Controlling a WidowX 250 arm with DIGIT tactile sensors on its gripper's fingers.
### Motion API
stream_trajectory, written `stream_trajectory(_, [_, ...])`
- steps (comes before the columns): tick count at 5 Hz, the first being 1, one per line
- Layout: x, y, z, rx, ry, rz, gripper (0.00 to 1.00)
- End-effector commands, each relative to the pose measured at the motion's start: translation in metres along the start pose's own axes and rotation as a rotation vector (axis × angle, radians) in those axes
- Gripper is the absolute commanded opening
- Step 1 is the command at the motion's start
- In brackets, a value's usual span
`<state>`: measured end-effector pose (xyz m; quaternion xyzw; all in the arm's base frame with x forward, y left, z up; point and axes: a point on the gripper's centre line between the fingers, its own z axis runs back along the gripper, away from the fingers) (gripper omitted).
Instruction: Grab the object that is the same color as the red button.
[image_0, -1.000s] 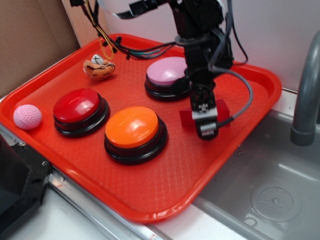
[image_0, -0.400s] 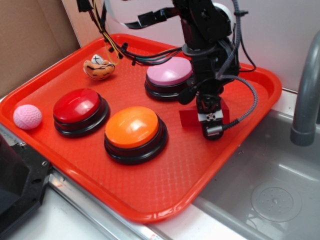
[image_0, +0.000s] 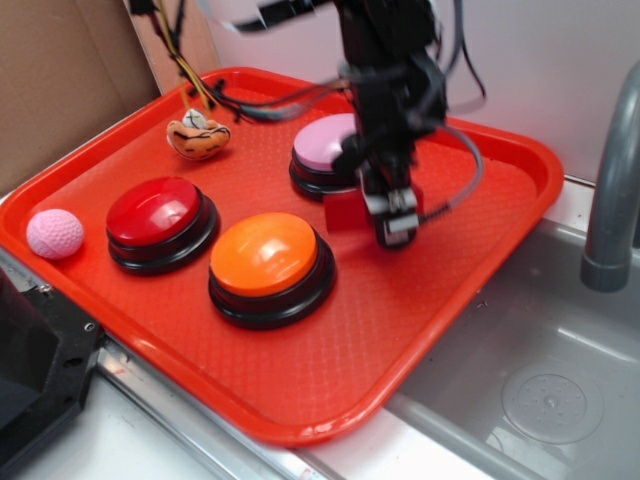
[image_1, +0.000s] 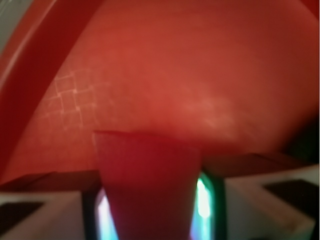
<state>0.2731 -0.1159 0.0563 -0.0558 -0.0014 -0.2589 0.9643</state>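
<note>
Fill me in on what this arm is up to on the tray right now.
The WidowX gripper is shut on the small red block, seen wedged between its fingers in the wrist view. It hangs over the red tray, just in front of the pink button and right of the orange button. The red button that sets the colour sits untouched to the left.

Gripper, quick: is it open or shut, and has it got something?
Gripper: shut on the red block, which sits between the jaws in the wrist view, above the red tray.
</note>
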Motion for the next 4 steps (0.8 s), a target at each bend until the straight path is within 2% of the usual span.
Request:
stream_trajectory(1, [-0.032,0.033,0.113,0.103,-0.141,0.203,0.00])
stream_trajectory(2, [-0.063,0.047,0.139,0.146,-0.195,0.333,0.00])
stream_trajectory(3, [-0.093,0.061,0.152,0.127,-0.220,0.446,0.00])
stream_trajectory(4, [-0.106,0.069,0.155,0.160,-0.205,0.523,0.00])
